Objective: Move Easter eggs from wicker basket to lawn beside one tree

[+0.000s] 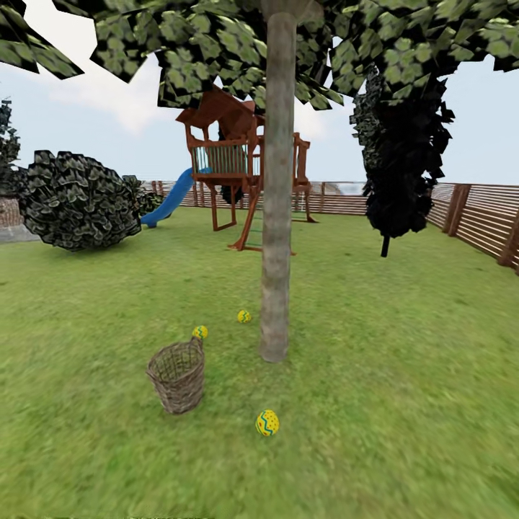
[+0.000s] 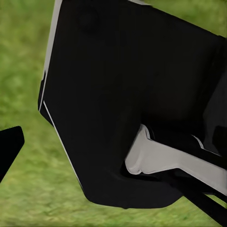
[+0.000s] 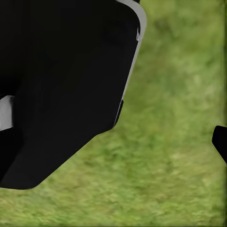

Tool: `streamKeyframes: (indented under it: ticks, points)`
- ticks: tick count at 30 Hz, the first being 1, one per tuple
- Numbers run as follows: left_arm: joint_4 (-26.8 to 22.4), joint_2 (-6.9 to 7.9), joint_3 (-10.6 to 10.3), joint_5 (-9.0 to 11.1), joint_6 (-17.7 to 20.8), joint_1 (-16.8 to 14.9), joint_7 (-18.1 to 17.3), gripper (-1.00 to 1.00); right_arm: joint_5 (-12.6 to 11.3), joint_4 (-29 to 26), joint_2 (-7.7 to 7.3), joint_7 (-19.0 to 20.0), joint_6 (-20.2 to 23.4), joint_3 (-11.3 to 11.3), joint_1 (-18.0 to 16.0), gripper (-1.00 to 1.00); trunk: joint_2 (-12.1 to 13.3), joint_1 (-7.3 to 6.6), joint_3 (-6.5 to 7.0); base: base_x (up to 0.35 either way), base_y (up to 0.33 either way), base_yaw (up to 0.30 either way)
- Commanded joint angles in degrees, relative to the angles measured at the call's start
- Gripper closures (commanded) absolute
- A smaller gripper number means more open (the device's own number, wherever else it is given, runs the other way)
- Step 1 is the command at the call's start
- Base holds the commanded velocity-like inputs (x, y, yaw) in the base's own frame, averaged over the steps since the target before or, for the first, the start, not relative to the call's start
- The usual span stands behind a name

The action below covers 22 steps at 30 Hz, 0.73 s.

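Observation:
In the head view the tree's grey-brown trunk [image 1: 277, 216] rises from the lawn [image 1: 404, 404] at centre. The wicker basket [image 1: 176, 375] stands upright to its left, and the part of its inside I can see holds nothing. Three yellow Easter eggs lie on the grass: one [image 1: 267, 423] in front of the trunk, one [image 1: 244, 316] just left of the trunk, one [image 1: 200, 331] right behind the basket's rim. In the left wrist view a single dark fingertip [image 2: 9, 146] pokes in over grass beside the robot's black body [image 2: 127, 94]. The right wrist view shows another fingertip [image 3: 220, 142].
A wooden playset [image 1: 231, 166] with a blue slide [image 1: 169, 198] stands behind the tree. A round low bush [image 1: 76, 198] is at the left and a dark conical tree [image 1: 400, 158] at the right. A slatted fence [image 1: 476, 216] closes the yard.

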Motion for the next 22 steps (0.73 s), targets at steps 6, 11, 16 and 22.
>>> streamKeyframes:
  ticks: [6,11,16,22]
  points:
    - [-0.06,-0.02,0.41,-0.26,0.17,-0.05,0.05,-1.0,0.15,0.03,-0.1,0.29,0.04,0.09,-0.03,-1.0,-0.04,0.02,0.02,0.0,0.0,0.055]
    - [-0.34,0.68,0.31,-0.32,0.16,-0.05,0.27,-1.0,0.1,0.04,-0.25,0.28,0.04,0.04,-0.04,-1.0,-0.04,0.02,0.02,0.0,0.0,0.004]
    - [-0.14,0.34,0.21,-0.34,0.22,-0.05,0.24,-1.0,0.14,0.05,-0.27,0.28,0.04,0.04,-0.03,-1.0,-0.04,0.02,0.02,0.0,0.0,0.0]
    - [-0.27,0.42,0.14,-0.46,0.22,-0.05,0.23,-1.0,0.15,0.04,-0.27,0.28,0.04,0.07,-0.03,-1.0,-0.04,0.02,0.02,0.0,0.0,0.0]
